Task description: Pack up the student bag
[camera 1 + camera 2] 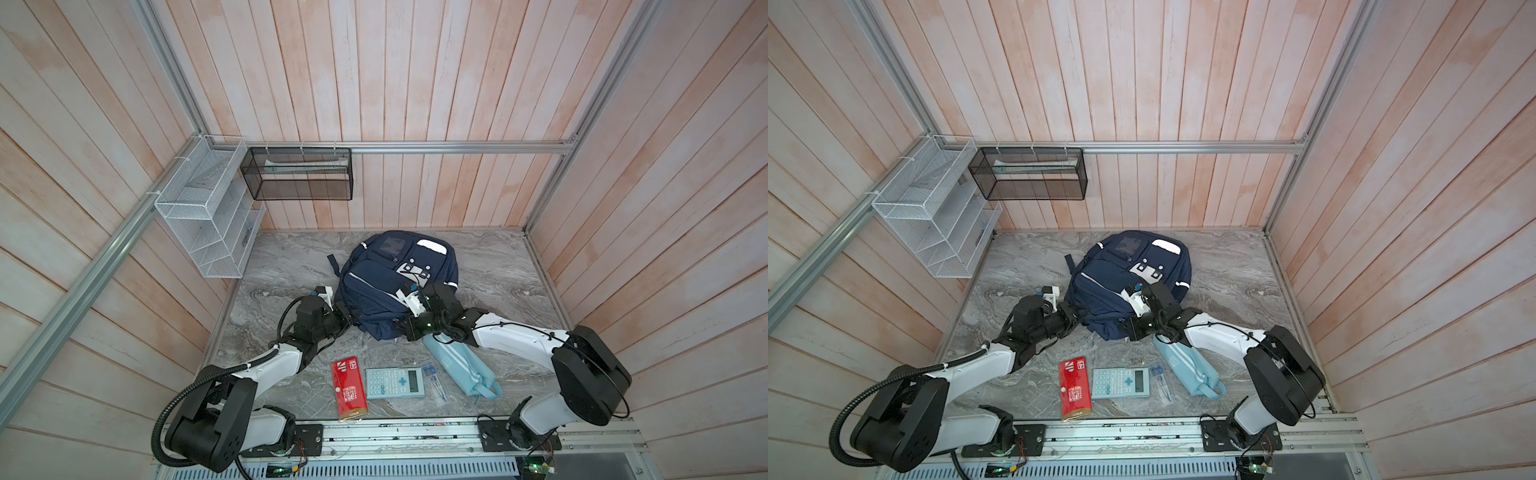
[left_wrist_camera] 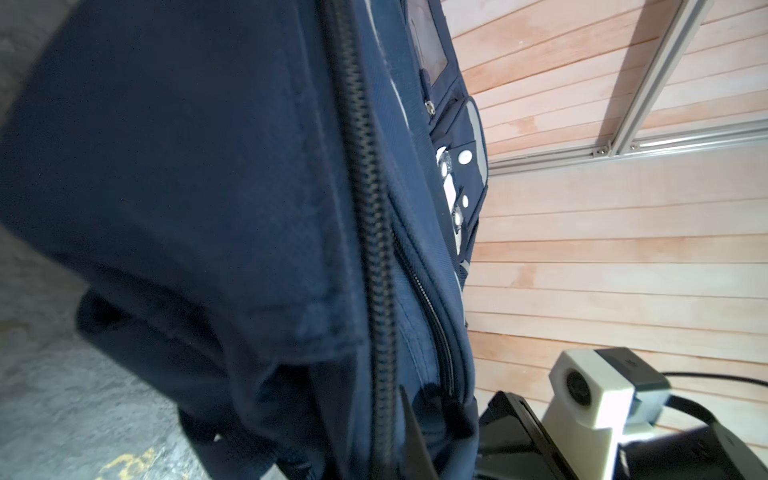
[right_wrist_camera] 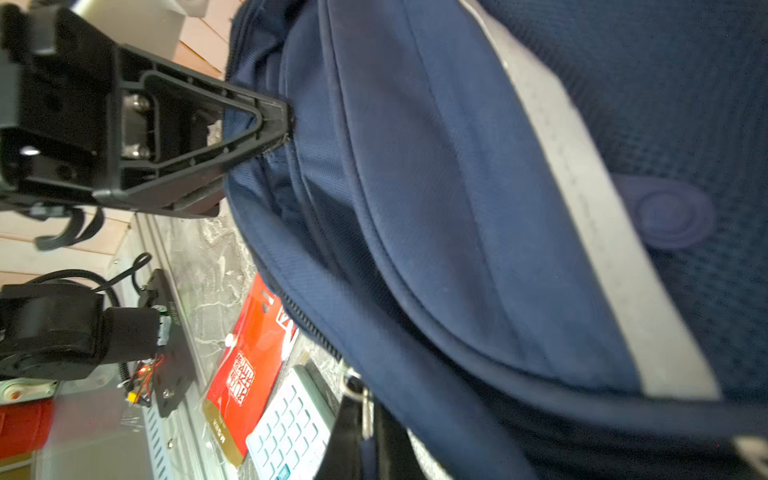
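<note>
- Left fingers (image 3: 266, 124) were clamped on a fold of bag (image 1: 395, 282) fabric beside the zip (image 2: 365, 208).
- Right fingers (image 3: 338, 444) were together, seemingly pinching a pull tab at the bag's near edge; the hold itself was partly hidden.
- The bag lay front-up mid-tabletop (image 1: 498, 270), between both arms, its zip looking closed.
- Judged step: opening the main zip. This goes best if the left anchors the fabric taut close to the slider while the right draws along the teeth, not upward.
- Writing: the red pack (image 1: 348, 388) bore white characters too small to read; the calculator (image 1: 395, 383) showed no legible brand.
</note>
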You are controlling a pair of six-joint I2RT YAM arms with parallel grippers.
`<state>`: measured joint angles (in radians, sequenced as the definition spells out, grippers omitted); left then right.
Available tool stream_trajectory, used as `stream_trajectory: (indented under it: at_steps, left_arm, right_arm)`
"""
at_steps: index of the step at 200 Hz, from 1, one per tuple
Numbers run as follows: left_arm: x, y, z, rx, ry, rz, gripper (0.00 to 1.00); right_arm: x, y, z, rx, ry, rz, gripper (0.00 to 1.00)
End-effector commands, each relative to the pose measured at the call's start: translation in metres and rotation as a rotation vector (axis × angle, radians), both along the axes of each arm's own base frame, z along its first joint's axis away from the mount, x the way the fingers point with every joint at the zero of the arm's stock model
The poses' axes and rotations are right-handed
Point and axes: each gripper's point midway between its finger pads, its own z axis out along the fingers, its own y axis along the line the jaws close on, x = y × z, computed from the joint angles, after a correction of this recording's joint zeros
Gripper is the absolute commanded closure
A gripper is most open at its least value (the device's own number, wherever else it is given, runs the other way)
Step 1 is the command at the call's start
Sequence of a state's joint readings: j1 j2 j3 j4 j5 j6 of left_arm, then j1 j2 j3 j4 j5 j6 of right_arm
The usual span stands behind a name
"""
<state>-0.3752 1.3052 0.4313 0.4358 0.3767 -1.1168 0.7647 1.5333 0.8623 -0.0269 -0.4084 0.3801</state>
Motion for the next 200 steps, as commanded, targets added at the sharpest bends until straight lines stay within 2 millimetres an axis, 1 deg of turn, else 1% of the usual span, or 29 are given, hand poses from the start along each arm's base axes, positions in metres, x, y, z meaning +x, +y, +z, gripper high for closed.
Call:
stream_trajectory:
  at_steps: [1, 13, 19, 25, 32, 42, 50, 64, 72, 84, 95, 110, 122, 131, 141, 149, 157, 173, 187, 192, 200]
  left_arm:
    - [0.017, 0.005, 0.023, -0.029, -0.122, 0.12, 1.0]
    - [0.02, 0.01, 0.023, -0.017, -0.12, 0.145, 1.0]
    - [0.021, 0.013, 0.024, -0.017, -0.123, 0.147, 1.0]
    - [0.022, 0.016, 0.027, -0.021, -0.126, 0.15, 1.0]
    - [0.023, 0.022, 0.03, -0.026, -0.131, 0.159, 1.0]
    - [0.022, 0.031, 0.038, -0.029, -0.142, 0.171, 1.0]
    - [0.023, 0.04, 0.043, -0.019, -0.153, 0.188, 1.0]
    - [0.023, 0.059, 0.052, 0.0, -0.168, 0.221, 1.0]
    - [0.023, 0.068, 0.057, 0.004, -0.177, 0.236, 1.0]
    - [0.022, 0.075, 0.062, 0.003, -0.182, 0.24, 1.0]
    - [0.02, 0.073, 0.062, -0.003, -0.181, 0.22, 1.0]
    - [0.018, 0.068, 0.057, -0.031, -0.164, 0.197, 1.0]
    - [0.018, 0.072, 0.054, -0.029, -0.157, 0.206, 1.0]
    - [0.018, 0.075, 0.052, -0.021, -0.151, 0.218, 1.0]
    - [0.018, 0.075, 0.054, -0.022, -0.158, 0.216, 1.0]
    - [0.017, 0.071, 0.053, -0.018, -0.157, 0.206, 1.0]
    - [0.016, 0.062, 0.049, -0.005, -0.15, 0.195, 1.0]
    - [0.014, 0.042, 0.041, 0.007, -0.144, 0.172, 1.0]
    - [0.015, 0.036, 0.036, -0.016, -0.136, 0.176, 1.0]
    - [0.016, 0.035, 0.034, -0.023, -0.131, 0.174, 1.0]
    - [0.017, 0.032, 0.032, -0.037, -0.123, 0.167, 1.0]
  right_arm:
    - [0.0, 0.016, -0.002, -0.095, -0.009, -0.044, 1.0]
    - [-0.001, 0.028, 0.0, -0.088, -0.007, -0.024, 1.0]
    - [-0.001, 0.03, 0.0, -0.087, -0.006, -0.016, 1.0]
    - [0.0, 0.03, -0.002, -0.1, -0.009, -0.014, 1.0]
    - [0.003, 0.023, -0.006, -0.134, -0.022, -0.029, 1.0]
    - [0.009, 0.005, -0.017, -0.207, -0.043, -0.066, 1.0]
    - [0.017, -0.017, -0.027, -0.246, -0.038, -0.117, 1.0]
    - [0.026, -0.057, -0.044, -0.261, 0.016, -0.199, 1.0]
    - [0.03, -0.077, -0.05, -0.269, 0.033, -0.245, 1.0]
    - [0.037, -0.101, -0.054, -0.267, 0.03, -0.301, 1.0]
    - [0.047, -0.116, -0.054, -0.252, 0.019, -0.353, 1.0]
    - [0.065, -0.132, -0.053, -0.256, -0.007, -0.417, 1.0]
    - [0.073, -0.137, -0.054, -0.268, -0.003, -0.433, 1.0]
    - [0.072, -0.135, -0.053, -0.259, 0.002, -0.422, 1.0]
    - [0.067, -0.126, -0.048, -0.222, 0.007, -0.39, 1.0]
    - [0.06, -0.115, -0.043, -0.196, 0.007, -0.36, 1.0]
    - [0.051, -0.1, -0.035, -0.183, 0.001, -0.32, 1.0]
    - [0.026, -0.056, -0.019, -0.139, -0.018, -0.219, 1.0]
    - [0.003, -0.014, -0.002, -0.057, -0.015, -0.112, 1.0]
    - [-0.004, -0.002, 0.003, -0.034, -0.009, -0.083, 1.0]
    - [-0.009, 0.014, 0.014, 0.013, -0.015, -0.05, 1.0]
